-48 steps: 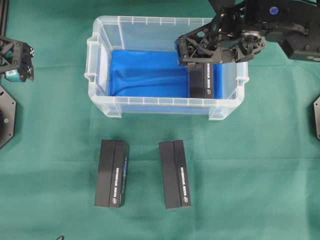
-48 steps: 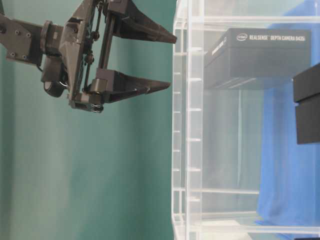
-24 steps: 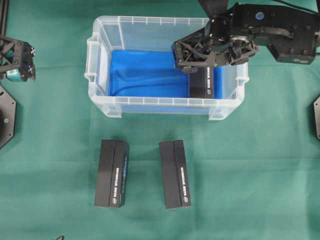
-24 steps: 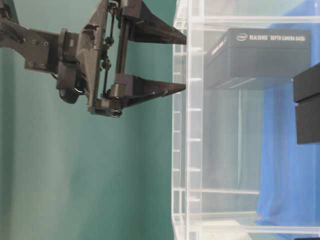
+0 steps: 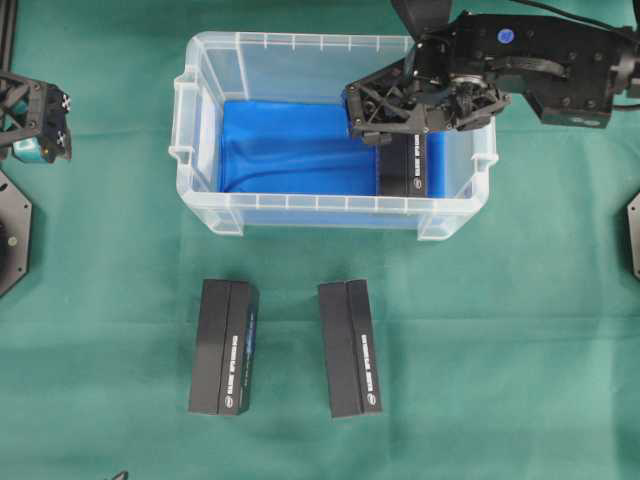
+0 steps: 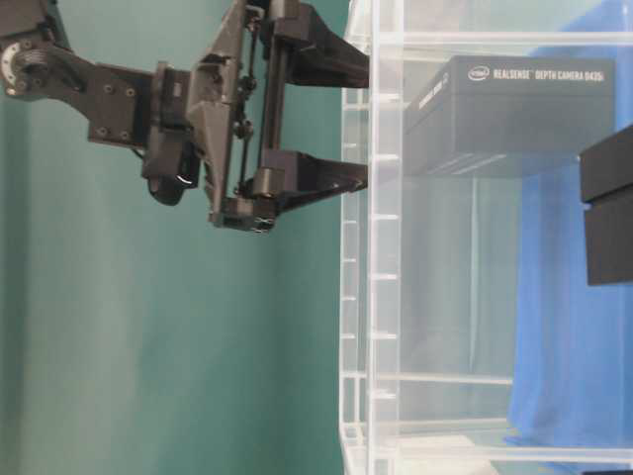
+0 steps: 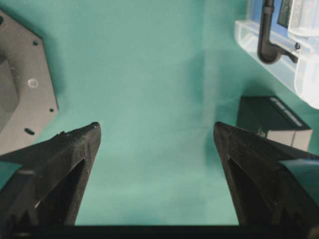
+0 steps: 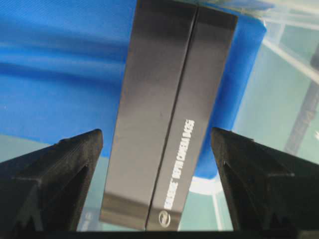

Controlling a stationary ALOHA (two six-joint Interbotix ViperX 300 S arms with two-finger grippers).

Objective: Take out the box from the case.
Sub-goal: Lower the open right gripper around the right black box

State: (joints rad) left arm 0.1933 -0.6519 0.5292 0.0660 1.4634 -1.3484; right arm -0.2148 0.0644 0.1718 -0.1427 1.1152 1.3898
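The case (image 5: pixel 330 215) sits on the green cloth (image 5: pixel 500 330), blue lining (image 5: pixel 290 150) on its floor. One black box (image 5: pixel 403 170) lies inside, at the case's right end, on the lining. R gripper (image 5: pixel 385 112) hangs over that box w/ jaws spread wide, one each side, not touching it. Two more black boxes (image 5: pixel 224 347) lie outside, near the case's front wall. L gripper (image 5: pixel 38 120) sits well left of the case, jaws spread, nothing betw. them.
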